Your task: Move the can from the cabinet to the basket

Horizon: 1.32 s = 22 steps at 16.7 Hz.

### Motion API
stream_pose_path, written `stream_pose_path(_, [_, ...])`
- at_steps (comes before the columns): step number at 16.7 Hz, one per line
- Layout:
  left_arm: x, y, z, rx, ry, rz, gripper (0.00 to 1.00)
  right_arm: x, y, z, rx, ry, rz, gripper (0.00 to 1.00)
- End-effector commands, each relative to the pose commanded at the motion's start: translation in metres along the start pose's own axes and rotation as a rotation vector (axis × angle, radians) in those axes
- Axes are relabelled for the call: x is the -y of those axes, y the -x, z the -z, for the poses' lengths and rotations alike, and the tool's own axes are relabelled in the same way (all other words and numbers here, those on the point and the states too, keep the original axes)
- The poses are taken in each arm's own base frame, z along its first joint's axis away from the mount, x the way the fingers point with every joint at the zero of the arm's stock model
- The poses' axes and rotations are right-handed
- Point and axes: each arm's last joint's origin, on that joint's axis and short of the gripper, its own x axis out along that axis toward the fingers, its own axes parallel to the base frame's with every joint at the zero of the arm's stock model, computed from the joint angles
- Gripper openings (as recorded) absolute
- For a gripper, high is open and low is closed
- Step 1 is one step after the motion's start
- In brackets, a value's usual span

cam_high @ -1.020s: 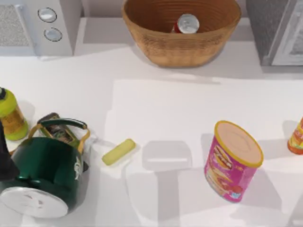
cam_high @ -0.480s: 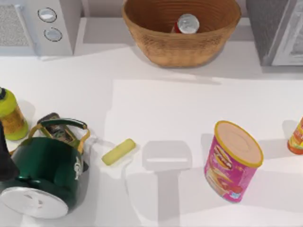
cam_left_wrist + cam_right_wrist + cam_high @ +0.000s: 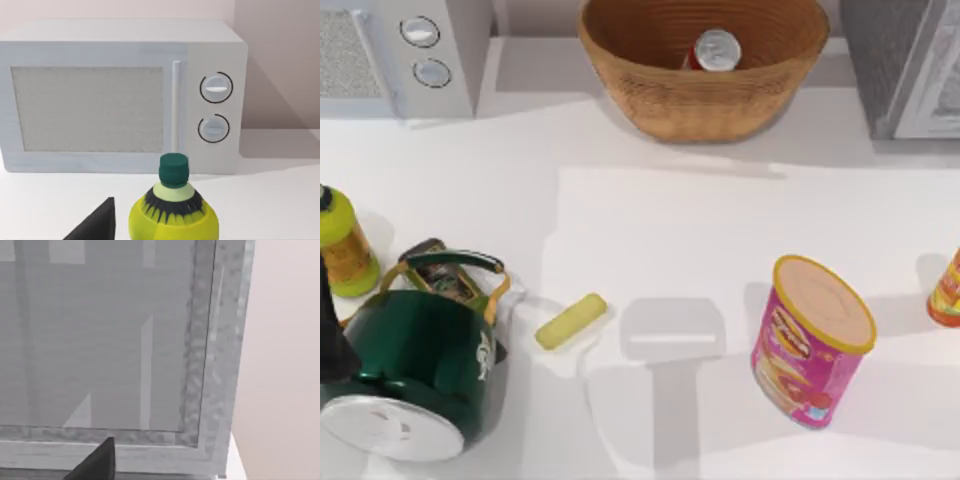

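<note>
The can (image 3: 716, 50) lies tilted inside the basket (image 3: 650, 95), so the task looks done. The left gripper (image 3: 97, 226) sits just behind a yellow-green bottle (image 3: 173, 215); the right gripper (image 3: 100, 462) faces the cabinet (image 3: 125, 340) door. I cannot tell either one's finger spread. A careless left move could topple the bottle.

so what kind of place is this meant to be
Most likely a rendered kitchen counter: a white microwave-like appliance with two round knobs, a green kettle, and a wicker basket with a red can in it, on a white table.
</note>
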Motion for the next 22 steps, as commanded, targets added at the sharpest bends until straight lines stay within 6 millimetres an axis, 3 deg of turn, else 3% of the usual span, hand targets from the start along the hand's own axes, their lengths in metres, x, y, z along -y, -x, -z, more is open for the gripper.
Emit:
stream_pose_path(3, [0.0, 0.0, 0.0, 0.0, 0.0, 0.0, 1.0, 0.023, -0.014, -0.049, 0.033, 0.065, 0.017, 1.0])
stream_pose_path(7, [0.0, 0.0, 0.0, 0.0, 0.0, 0.0, 1.0, 0.048, -0.025, -0.153, 0.09, 0.168, 0.038, 1.0])
stream_pose_path(10, [0.0, 0.0, 0.0, 0.0, 0.0, 0.0, 1.0, 0.042, -0.021, -0.237, 0.122, 0.224, 0.044, 1.0])
stream_pose_path(13, [0.0, 0.0, 0.0, 0.0, 0.0, 0.0, 1.0, 0.023, -0.009, -0.299, 0.124, 0.223, 0.038, 1.0])
stream_pose_path(16, [0.0, 0.0, 0.0, 0.0, 0.0, 0.0, 1.0, 0.003, 0.0, -0.329, 0.088, 0.156, 0.022, 1.0])
stream_pose_path(22, [0.0, 0.0, 0.0, 0.0, 0.0, 0.0, 1.0, 0.0, 0.003, -0.325, -0.017, -0.035, -0.006, 1.0])
